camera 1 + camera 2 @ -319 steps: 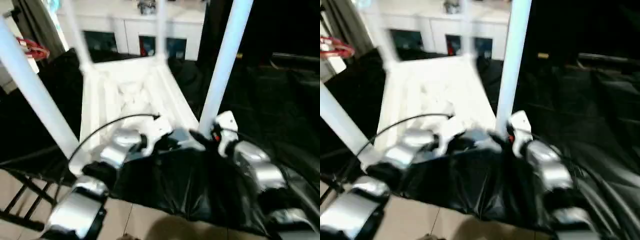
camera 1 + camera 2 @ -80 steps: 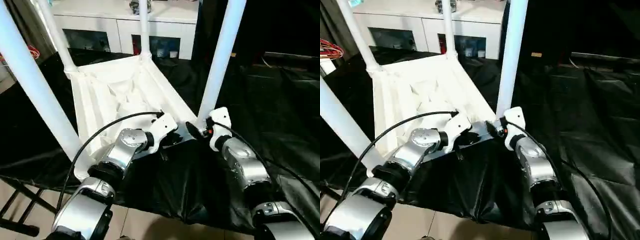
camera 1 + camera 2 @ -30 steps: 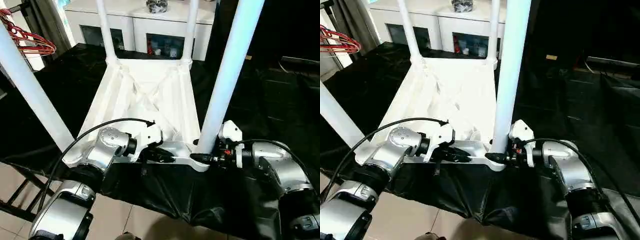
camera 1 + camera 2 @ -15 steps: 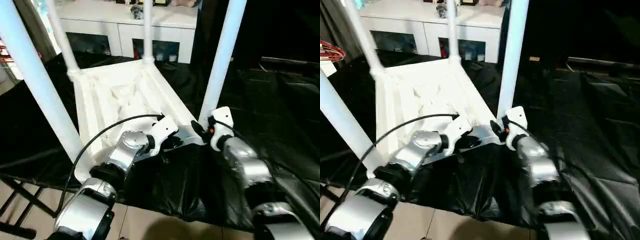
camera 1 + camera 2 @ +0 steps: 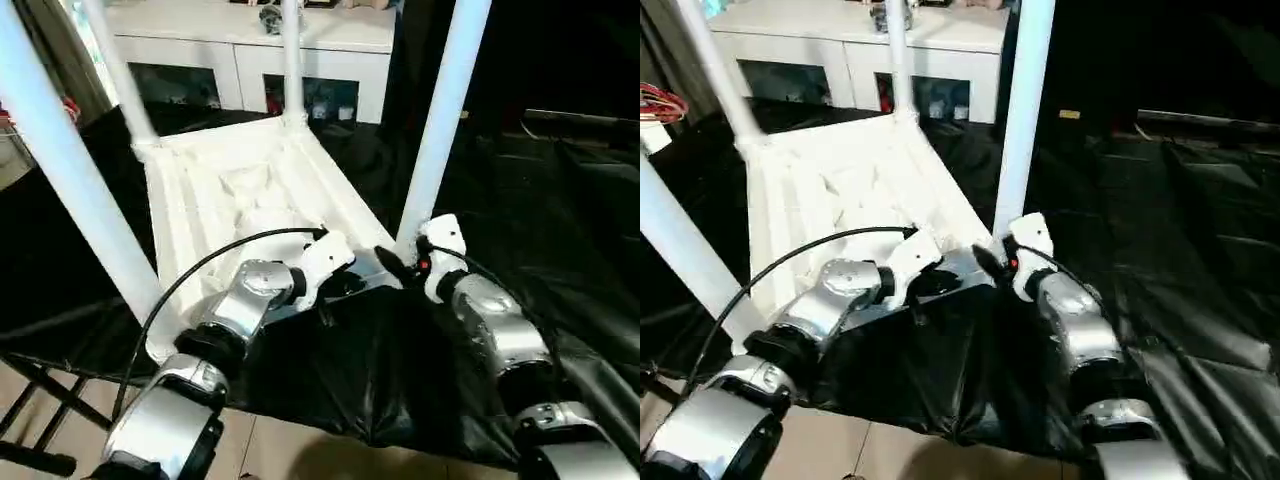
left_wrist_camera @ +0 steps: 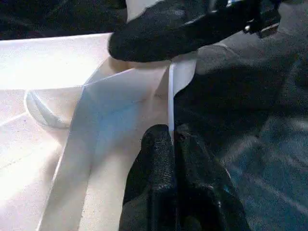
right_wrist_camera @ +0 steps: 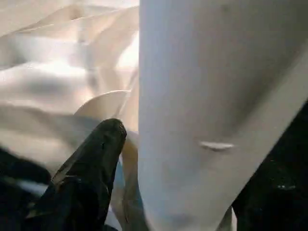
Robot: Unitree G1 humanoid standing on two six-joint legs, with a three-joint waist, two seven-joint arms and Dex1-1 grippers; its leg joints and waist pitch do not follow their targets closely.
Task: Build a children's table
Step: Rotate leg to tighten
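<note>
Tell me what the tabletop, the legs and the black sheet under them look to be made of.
Tabletop: probably moulded plastic, white and slightly glossy; thin ribs and a thin rim suggest moulding.
Legs: smooth white round tubes with a soft sheen, likely plastic, though painted metal cannot be ruled out.
Black sheet: thin glossy film, probably plastic sheeting; it creases and catches light along its folds.
</note>
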